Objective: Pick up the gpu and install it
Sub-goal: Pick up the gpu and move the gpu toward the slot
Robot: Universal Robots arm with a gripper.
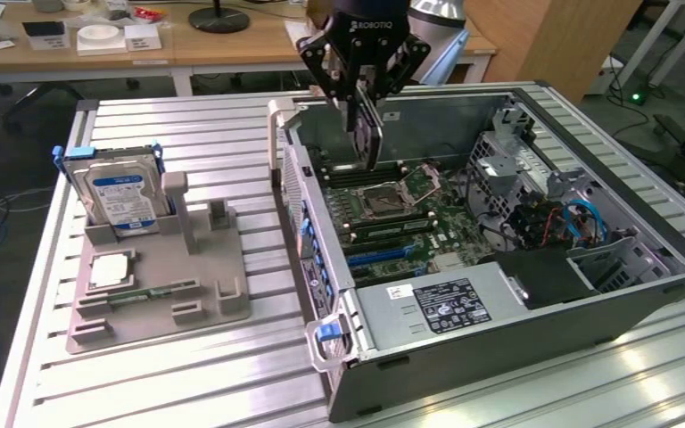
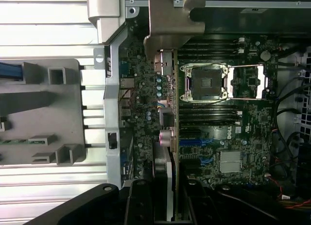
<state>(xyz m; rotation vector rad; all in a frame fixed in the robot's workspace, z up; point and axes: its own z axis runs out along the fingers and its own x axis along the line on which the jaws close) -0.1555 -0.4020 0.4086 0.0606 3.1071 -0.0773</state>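
The arm (image 1: 438, 11) is cut off by the picture's top edge. The gpu (image 1: 370, 134) hangs at a slant to the exterior camera, so its fan side shows. In the wrist view its clamped end disappears inside the gripper (image 2: 167, 206), which is itself cut off. Near the table's (image 1: 176, 383) far corner on the exterior view's left, the drive's (image 1: 119, 192) lower part sits behind its holder's (image 1: 158, 285) wall. The print on the supply label (image 1: 448, 306) is too small to read.

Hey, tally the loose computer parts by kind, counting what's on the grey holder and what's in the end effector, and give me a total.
gpu: 1, gripped in the end effector
hard drive: 1, on the grey holder
memory stick: 1, on the holder
square silver chip: 1, on the holder
Total: 4
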